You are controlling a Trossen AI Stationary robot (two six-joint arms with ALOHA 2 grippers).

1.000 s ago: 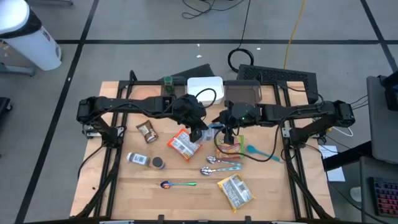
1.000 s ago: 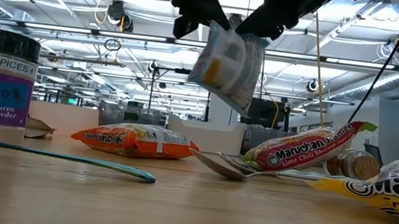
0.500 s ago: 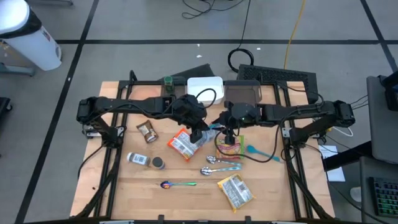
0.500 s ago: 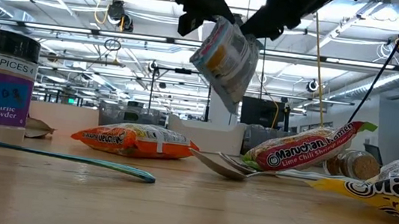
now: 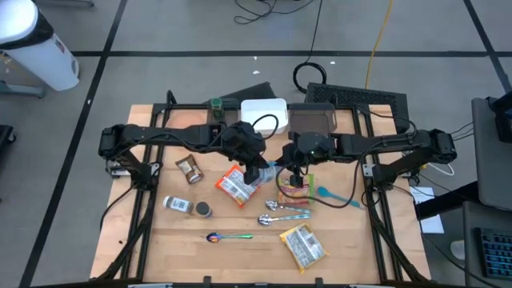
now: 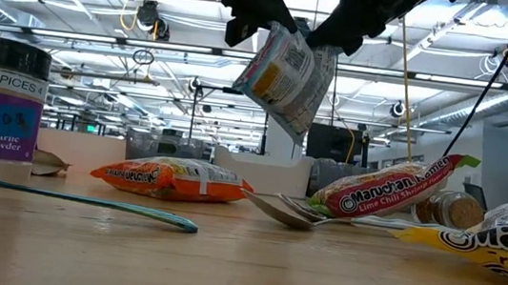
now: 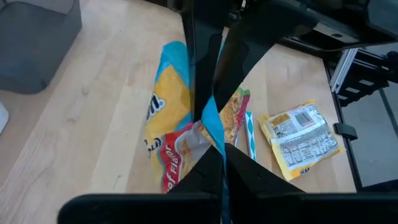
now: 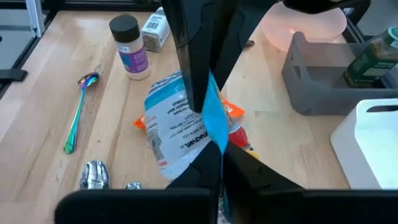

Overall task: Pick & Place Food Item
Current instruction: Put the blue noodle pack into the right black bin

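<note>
The right claw (image 5: 293,166) has snapped shut on the blue noodle packet (image 6: 286,69) since a second ago, and the packet has swung a little, its printed back now turned more this way. Both claws pinch it now: the left claw (image 5: 258,167) is clenched on one edge, the right one on the other, and the packet hangs in the air between them above the middle of the tabletop (image 5: 160,240), clear of the wood. Straight below it lies an orange ramen pack (image 5: 235,185), with a green-ended ramen pack (image 5: 297,186) just beside it. Two spoons (image 5: 276,211) rest nearer the front, a yellow ramen pack (image 5: 303,245) past them, and a garlic powder jar (image 6: 7,110) lies off towards the left arm's side
</note>
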